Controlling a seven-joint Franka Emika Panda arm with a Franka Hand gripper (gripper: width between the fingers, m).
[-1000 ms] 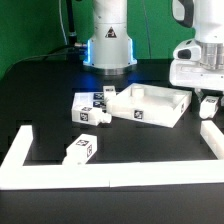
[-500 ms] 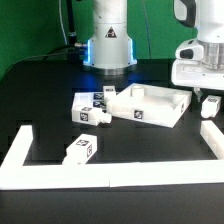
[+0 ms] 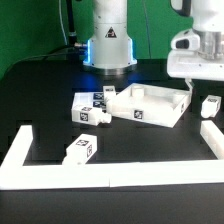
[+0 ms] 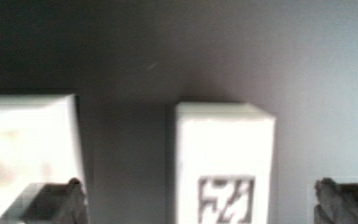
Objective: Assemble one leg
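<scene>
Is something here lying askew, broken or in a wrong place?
Nothing looks broken or spilled. The leg nearest the exterior camera and the one at the right lie at a slant to the white rail beside them.

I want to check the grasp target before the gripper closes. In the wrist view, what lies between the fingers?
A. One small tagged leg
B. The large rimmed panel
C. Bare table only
A: the leg, with a tag on its face, sits centred between the spread fingers of the gripper, with dark gaps either side; the panel lies off to one side.
</scene>
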